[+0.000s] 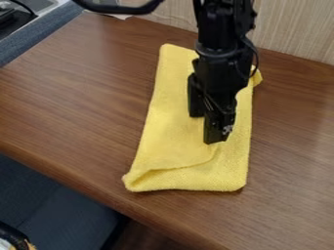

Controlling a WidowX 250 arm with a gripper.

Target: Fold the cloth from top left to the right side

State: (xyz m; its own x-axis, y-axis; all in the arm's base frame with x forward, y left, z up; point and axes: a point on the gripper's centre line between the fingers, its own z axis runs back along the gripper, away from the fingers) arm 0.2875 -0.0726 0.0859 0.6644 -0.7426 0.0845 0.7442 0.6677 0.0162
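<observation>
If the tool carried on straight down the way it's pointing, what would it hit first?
The tool would meet the yellow cloth first; how much gap remains, if any, is hard to judge.

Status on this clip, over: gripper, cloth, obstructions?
Gripper down over the yellow cloth. Cloth folded over, small corner poking out at upper right. Arm hides part of it.

Premises are resembling an office or lab: wood-grain tabletop (78, 97) is meeting pale panel (281, 24) at one o'clock; black cable (26, 8) is curving at eleven.
</observation>
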